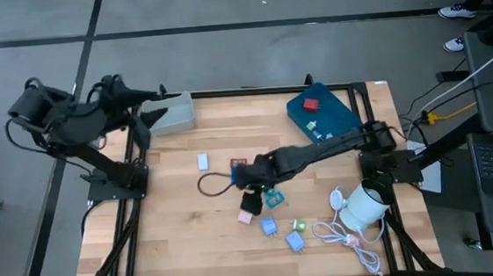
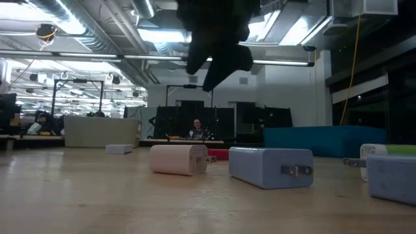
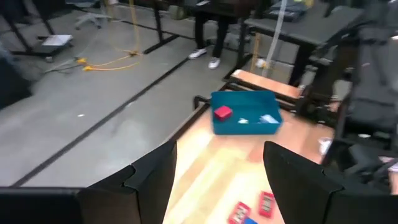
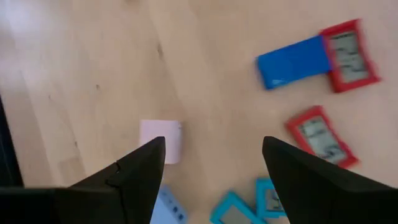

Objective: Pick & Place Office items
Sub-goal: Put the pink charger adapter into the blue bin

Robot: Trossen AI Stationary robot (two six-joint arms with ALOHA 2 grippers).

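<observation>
Your right gripper [image 4: 211, 171] hangs wide open and empty over the cluster; the pink charger block [image 4: 160, 140] lies just off its near finger, so shift sideways before descending.

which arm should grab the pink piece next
Right. The right gripper hangs open over the item cluster at mid-table, with the pink piece just ahead of its fingers. The left gripper is folded back at the table's far left corner.

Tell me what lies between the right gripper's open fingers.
Right wrist view: bare wood and teal pieces sit between the right gripper fingers; the pink block hugs one finger.
</observation>
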